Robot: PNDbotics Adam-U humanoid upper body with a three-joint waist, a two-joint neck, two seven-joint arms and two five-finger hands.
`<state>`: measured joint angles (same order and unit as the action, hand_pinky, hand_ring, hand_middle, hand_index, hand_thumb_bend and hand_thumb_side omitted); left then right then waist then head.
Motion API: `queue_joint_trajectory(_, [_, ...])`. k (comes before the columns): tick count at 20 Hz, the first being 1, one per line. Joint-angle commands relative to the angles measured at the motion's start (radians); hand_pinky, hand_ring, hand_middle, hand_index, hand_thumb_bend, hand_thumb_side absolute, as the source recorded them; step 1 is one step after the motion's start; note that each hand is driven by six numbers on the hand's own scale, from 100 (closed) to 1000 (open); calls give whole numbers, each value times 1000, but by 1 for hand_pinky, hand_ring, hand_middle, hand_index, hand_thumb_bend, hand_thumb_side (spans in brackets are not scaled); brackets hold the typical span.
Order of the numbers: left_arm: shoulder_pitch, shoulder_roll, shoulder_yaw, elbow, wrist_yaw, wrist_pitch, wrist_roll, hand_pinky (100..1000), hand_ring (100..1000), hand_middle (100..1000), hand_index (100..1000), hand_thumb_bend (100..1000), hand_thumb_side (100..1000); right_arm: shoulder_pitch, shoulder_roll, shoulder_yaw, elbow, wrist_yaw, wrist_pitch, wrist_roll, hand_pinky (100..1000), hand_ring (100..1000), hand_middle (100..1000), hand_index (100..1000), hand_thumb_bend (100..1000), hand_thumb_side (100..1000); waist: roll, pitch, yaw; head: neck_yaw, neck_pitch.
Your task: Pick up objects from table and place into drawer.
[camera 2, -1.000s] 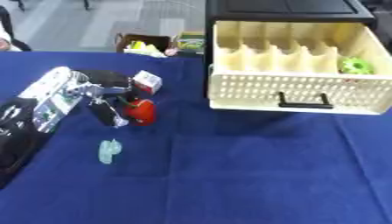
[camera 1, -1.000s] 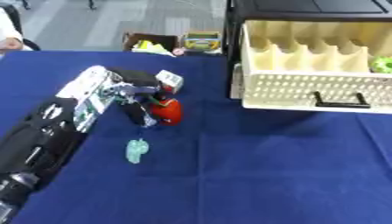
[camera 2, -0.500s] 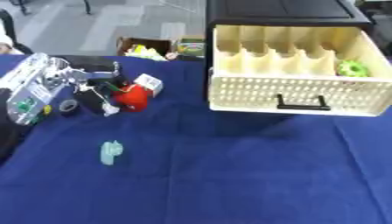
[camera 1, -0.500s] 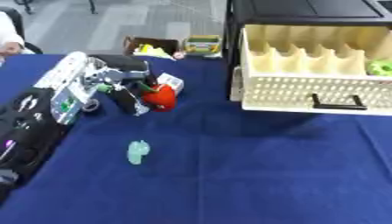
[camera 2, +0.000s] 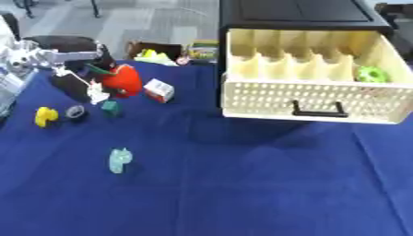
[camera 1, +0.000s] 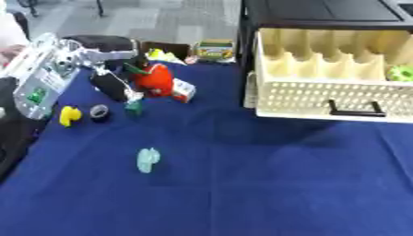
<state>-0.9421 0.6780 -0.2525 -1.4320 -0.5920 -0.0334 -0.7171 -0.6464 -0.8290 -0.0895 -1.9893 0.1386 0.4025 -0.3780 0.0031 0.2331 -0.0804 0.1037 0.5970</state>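
On the left side of the blue table [camera 1: 266,184], the left hand [camera 1: 113,83] is closed around a red pepper [camera 1: 155,79] with a green stem, and holds it lifted a little above the cloth, near the far edge. I judge that the pick-up step is done for this pepper and the carrying step is now in hand. Beside the pepper, to its right, lies a small white and red box [camera 1: 183,90]. Under the hand I see a small dark green piece [camera 1: 133,108], a black ring [camera 1: 99,112] and a yellow toy [camera 1: 69,115]; a pale green figure [camera 1: 147,159] lies alone, nearer to the robot. The cream drawer [camera 2: 310,99] stands pulled out of a black cabinet [camera 2: 294,14] on the right side, well apart from the hand, and one green toy [camera 2: 372,73] is already in its right end. The next move, I think, calls for bringing the pepper across to the right, keeping it higher than the front wall of the drawer, and then releasing it over a free compartment. The right hand shows in neither view. The other small things remain on the table, so the task is far from finished.
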Motion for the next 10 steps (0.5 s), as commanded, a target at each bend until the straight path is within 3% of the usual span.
queue_joint_trajectory(1, [-23, 48, 46, -47, 49, 28, 10, 100, 340, 360, 493, 100, 244, -7, -30, -18, -11, 6, -1, -6, 100, 189, 100, 853, 499, 1000, -3, -25, 2, -2, 4])
queue_joint_trajectory(10, [-99, 43, 107, -108, 137, 101, 85, 100, 315, 353, 484, 100, 244, -3, -27, -24, -11, 10, 1, -14, 100, 189, 100, 850, 495, 1000, -3, -29, 6, 3, 10])
